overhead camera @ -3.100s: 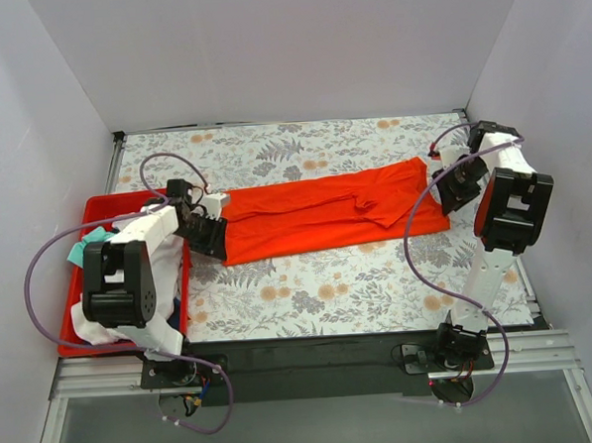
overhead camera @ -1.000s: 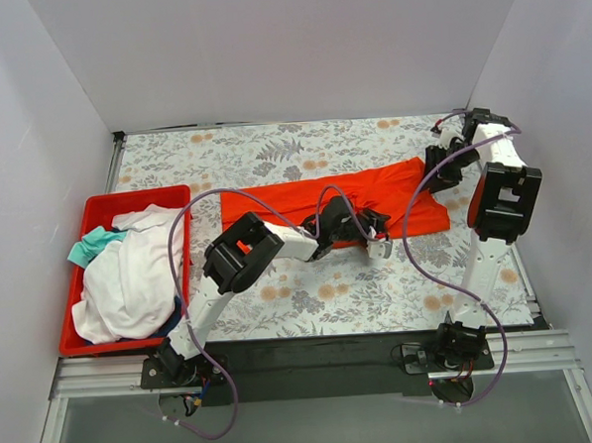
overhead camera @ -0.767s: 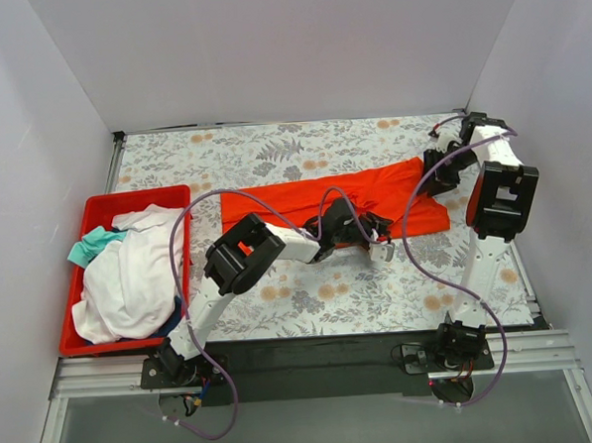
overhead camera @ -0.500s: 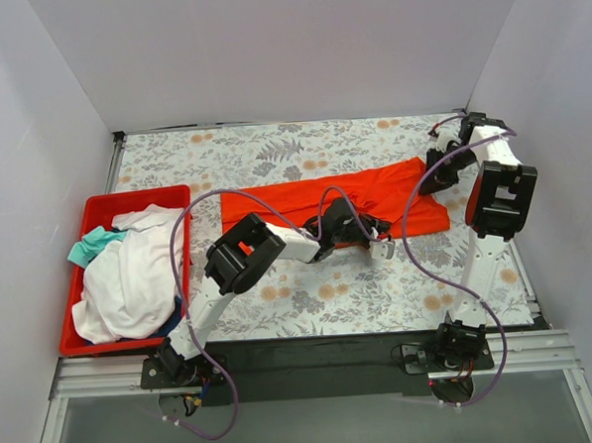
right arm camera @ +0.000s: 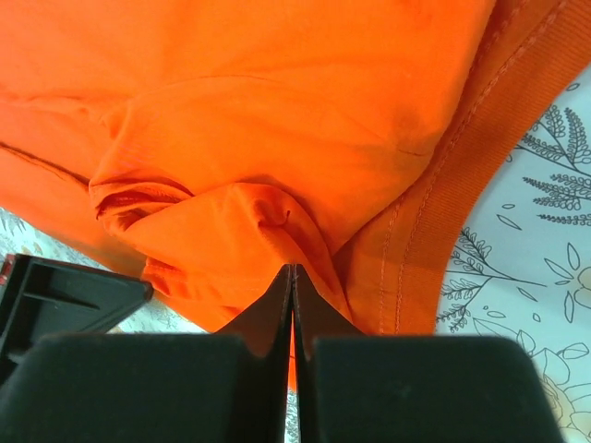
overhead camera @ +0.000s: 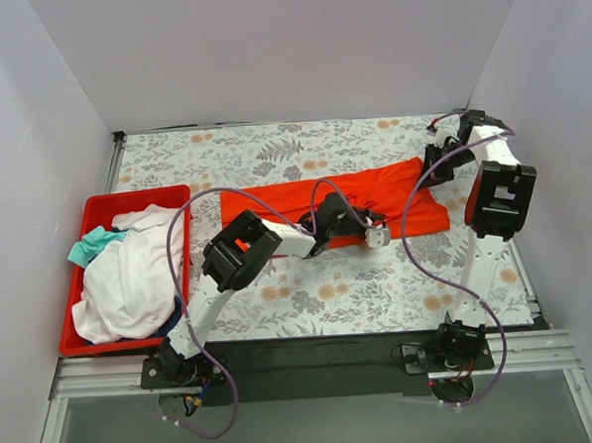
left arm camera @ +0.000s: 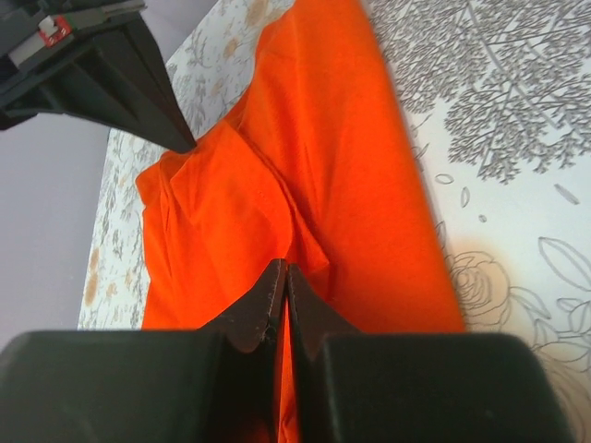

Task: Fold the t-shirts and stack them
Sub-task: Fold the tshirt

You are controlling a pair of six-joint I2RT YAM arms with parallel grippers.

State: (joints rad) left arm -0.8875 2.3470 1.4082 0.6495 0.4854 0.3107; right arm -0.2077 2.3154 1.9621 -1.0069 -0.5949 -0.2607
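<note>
The orange-red t-shirt [overhead camera: 305,203] lies as a long folded strip across the middle of the table. My left gripper [overhead camera: 374,227] reaches to the strip's near edge toward its right end. In the left wrist view this gripper [left arm camera: 282,269] is shut, with a fold of the orange cloth [left arm camera: 323,166] pinched between its fingers. My right gripper [overhead camera: 434,165] sits at the shirt's far right corner. In the right wrist view it [right arm camera: 293,269] is shut on a bunched ridge of the same cloth [right arm camera: 277,111], beside the ribbed hem [right arm camera: 434,231]. White [overhead camera: 130,280] and teal [overhead camera: 89,247] t-shirts lie heaped at the left.
A red plastic bin [overhead camera: 126,197] at the left edge holds the heaped shirts. The floral tablecloth [overhead camera: 310,290] shows in front of and behind the orange strip. White walls close in the back and sides, and the right arm stands near the right wall.
Both grippers have closed on the orange shirt within the last second. The left arm, earlier at the shirt's left end by the bin, now reaches to its right part.
</note>
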